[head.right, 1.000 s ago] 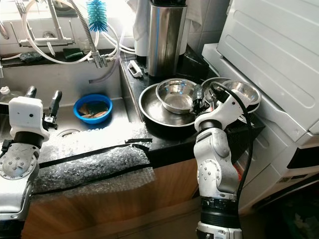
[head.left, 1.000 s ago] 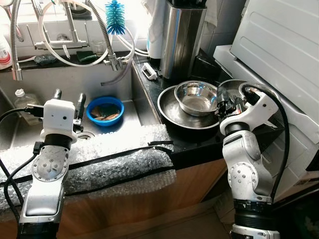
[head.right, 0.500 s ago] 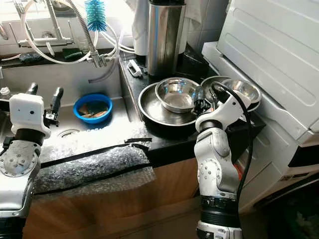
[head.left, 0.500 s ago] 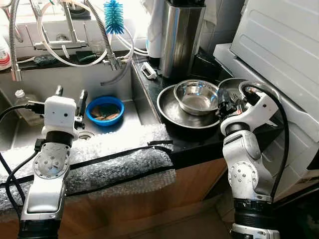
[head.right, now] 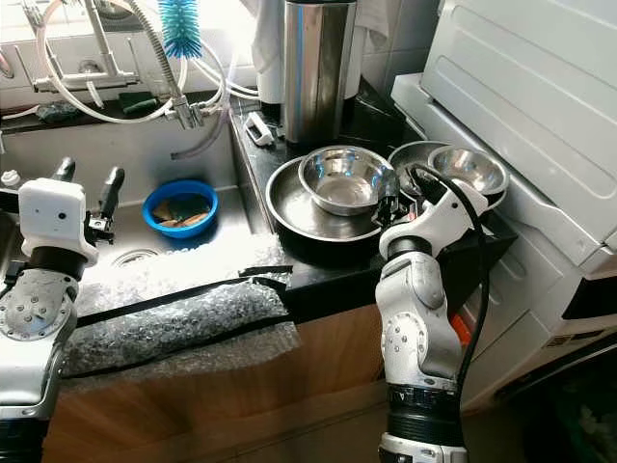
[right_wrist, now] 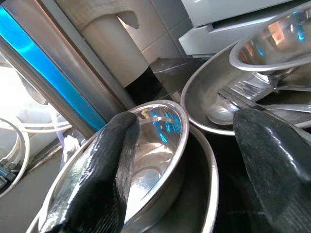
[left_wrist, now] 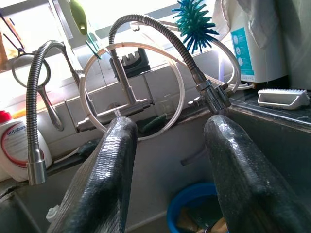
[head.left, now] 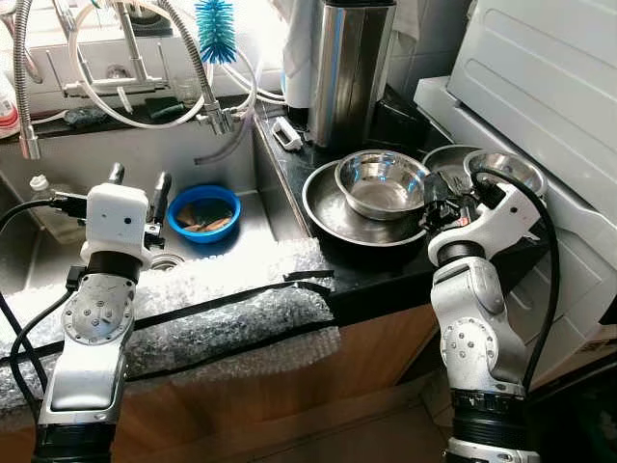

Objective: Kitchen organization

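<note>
The right gripper (right_wrist: 180, 165) is hovering with its fingers spread wide and grasping nothing, just at the rim of the small steel bowl (head.left: 381, 183) that is sitting inside the wide steel basin (head.left: 333, 207) on the dark bench (head.left: 386, 270). Just beyond it, a second shallow steel dish (right_wrist: 204, 92) is carrying a spoon, a fork and another small bowl (head.left: 506, 172).

The left gripper (left_wrist: 167, 179) is hanging over the sink (head.left: 241, 159) with its fingers likewise released and apart, to the left of the blue bowl (head.left: 202, 212). Past it, flexible tap hoses (left_wrist: 155, 29) and a teal bottle brush (left_wrist: 197, 22) are standing against the bright window. A white bottle (left_wrist: 19, 145) on the ledge is showing a red oval label reading roughly "antaba…"; the rest is too blurred to read. A white container (left_wrist: 248, 48) is bearing a teal printed panel, illegible.

Compared with a second ago, the right gripper is sitting slightly nearer the nested bowl, while the left one is staying put.
</note>
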Available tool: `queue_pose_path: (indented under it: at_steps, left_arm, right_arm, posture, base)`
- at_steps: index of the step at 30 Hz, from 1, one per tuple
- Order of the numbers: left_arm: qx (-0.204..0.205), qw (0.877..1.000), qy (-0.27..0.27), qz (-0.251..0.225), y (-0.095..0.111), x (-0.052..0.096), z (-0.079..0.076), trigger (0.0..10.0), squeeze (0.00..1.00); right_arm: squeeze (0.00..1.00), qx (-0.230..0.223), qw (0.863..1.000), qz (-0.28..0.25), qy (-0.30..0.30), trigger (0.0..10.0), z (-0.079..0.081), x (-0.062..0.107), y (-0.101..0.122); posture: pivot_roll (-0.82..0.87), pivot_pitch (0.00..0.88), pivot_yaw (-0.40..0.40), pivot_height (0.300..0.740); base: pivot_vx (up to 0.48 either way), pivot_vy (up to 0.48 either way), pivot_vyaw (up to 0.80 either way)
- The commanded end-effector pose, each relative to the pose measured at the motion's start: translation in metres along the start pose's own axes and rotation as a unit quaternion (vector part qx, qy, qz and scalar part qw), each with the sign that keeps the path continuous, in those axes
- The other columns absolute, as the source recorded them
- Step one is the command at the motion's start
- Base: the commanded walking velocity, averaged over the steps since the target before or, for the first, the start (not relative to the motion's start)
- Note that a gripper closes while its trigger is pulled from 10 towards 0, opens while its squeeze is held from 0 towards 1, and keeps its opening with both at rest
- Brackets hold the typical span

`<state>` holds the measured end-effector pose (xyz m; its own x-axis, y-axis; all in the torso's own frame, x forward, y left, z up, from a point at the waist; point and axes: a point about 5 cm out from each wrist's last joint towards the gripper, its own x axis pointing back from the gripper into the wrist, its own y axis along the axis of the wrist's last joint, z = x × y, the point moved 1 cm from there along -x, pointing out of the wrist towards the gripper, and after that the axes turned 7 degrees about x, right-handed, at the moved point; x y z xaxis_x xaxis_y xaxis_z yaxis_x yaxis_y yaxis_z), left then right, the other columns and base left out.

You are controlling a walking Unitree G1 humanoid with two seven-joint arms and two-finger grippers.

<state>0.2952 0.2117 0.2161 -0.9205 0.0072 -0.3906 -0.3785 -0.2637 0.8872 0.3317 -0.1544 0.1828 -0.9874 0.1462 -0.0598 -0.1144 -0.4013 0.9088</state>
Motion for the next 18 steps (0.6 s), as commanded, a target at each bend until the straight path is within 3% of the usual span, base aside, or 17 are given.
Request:
queue_pose_path:
  at_steps: [1,18]
  left_arm:
    - [0.000,1.000,-0.003,0.003,0.0010,-0.0024,0.0022,10.0,0.00]
    - [0.001,1.000,-0.014,0.002,0.0037,-0.0038,0.0024,10.0,0.00]
  right_arm:
    - [0.00,0.002,1.000,-0.014,-0.004,10.0,0.0001,0.0018,0.0056]
    - [0.00,0.003,1.000,-0.023,-0.010,10.0,-0.0004,0.0067,0.0063]
  posture:
    - [-0.08,0.032,0.007,0.727]
    - [-0.08,0.048,0.032,0.727]
  base:
    - [0.000,0.000,0.00]
    - [0.000,0.000,0.00]
